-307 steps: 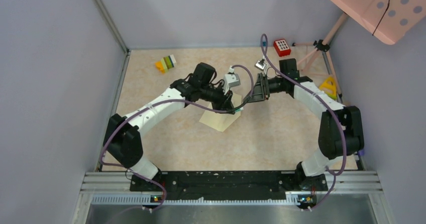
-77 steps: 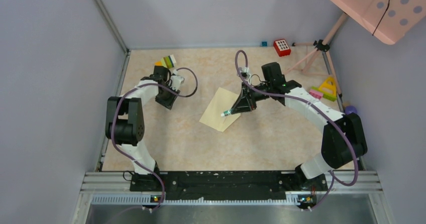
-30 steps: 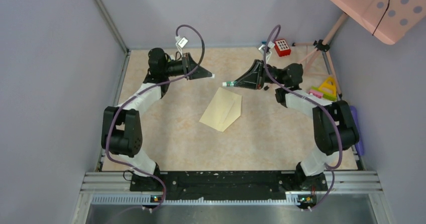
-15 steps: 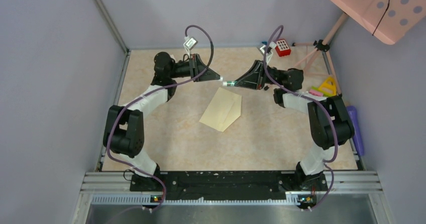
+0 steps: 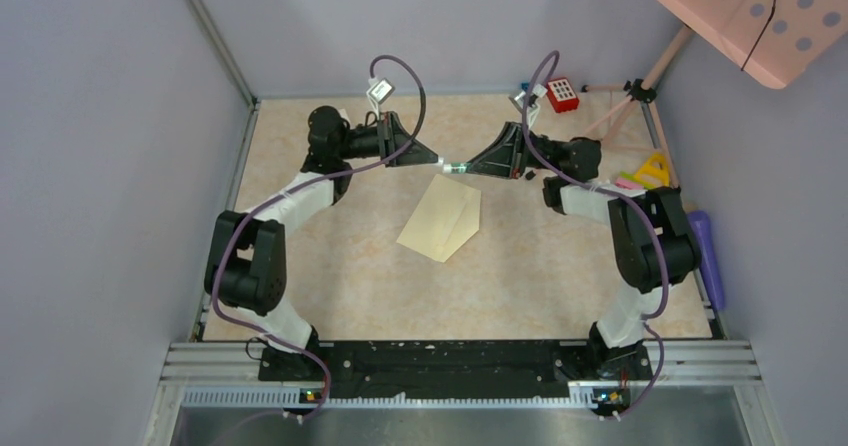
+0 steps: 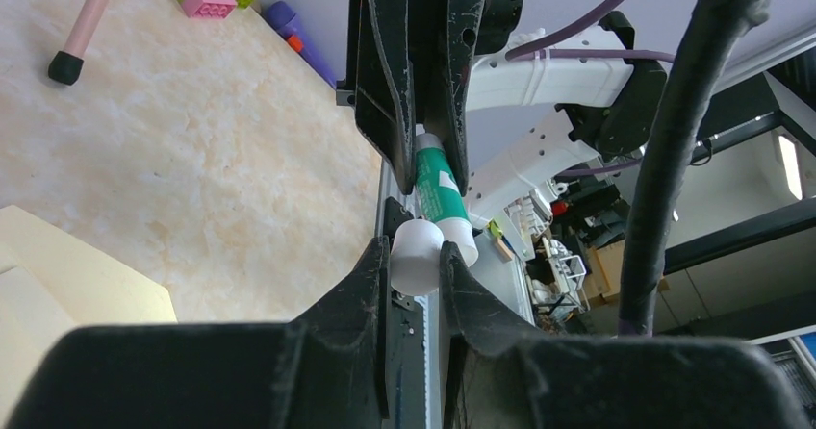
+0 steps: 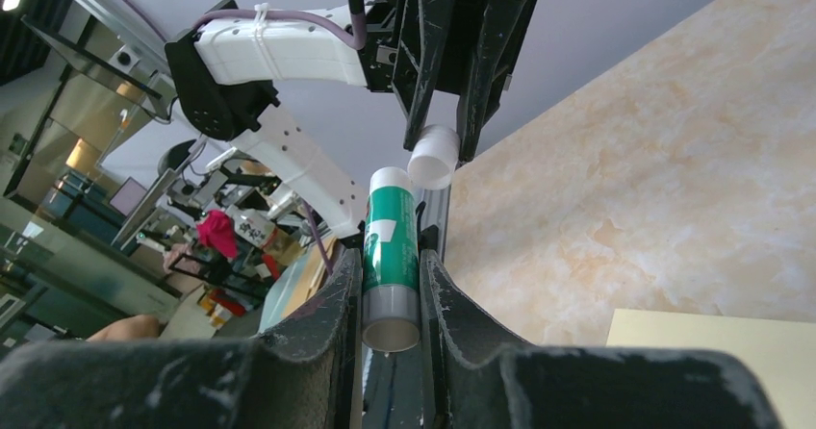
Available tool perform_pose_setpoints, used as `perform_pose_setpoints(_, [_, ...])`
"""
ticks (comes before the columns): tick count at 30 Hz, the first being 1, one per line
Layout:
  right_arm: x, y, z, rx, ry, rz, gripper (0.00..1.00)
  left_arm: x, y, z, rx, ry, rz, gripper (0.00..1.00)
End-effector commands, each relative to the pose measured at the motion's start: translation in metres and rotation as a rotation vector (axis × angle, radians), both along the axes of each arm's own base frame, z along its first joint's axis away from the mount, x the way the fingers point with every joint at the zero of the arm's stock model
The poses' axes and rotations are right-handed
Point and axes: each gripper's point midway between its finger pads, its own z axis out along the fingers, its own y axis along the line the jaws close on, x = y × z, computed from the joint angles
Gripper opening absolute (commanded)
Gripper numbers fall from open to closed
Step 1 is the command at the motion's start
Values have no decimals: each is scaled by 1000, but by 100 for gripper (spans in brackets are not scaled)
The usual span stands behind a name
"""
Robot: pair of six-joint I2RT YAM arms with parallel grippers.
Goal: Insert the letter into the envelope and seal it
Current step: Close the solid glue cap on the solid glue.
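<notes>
Green glue stick [image 7: 390, 225] in right end effector [image 7: 390, 258]; white cap [image 7: 433, 157] just beyond

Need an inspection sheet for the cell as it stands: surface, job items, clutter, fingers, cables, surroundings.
Surface: beige marbled tabletop, no spill seen.
Job's things: pale cream paper envelope lies flat mid-table, neither arm touching it. Letter not seen on its own. Green glue stick and small white cap are held up in the air.
Clutter: red dotted block at the far edge. Yellow triangle, pink brick and purple object along the right edge.
Grippers: left gripper fingers shut on the cap. Right gripper shut on the stick. They meet tip to tip.
Cables: purple cables loop over both wrists, no snag seen.
Surroundings: lilac walls, pink tripod, pink dotted panel.
</notes>
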Motion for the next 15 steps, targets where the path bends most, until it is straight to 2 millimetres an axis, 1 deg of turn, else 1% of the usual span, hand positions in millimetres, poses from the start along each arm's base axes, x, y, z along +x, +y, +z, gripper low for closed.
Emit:
perform_pose_setpoints(1, [-3,-4,19,58,-166,-16,0,-18,0,22,-23,-104,-12,2])
perform_pose_setpoints(8, [0,-5,17,55,-163,-18,0,-25,-3,27,-30,-111,-18,2])
perform_pose_setpoints(15, [0,-11,19,60,-165,-21,0,-25,-3,23,-22,-111,-19,2])
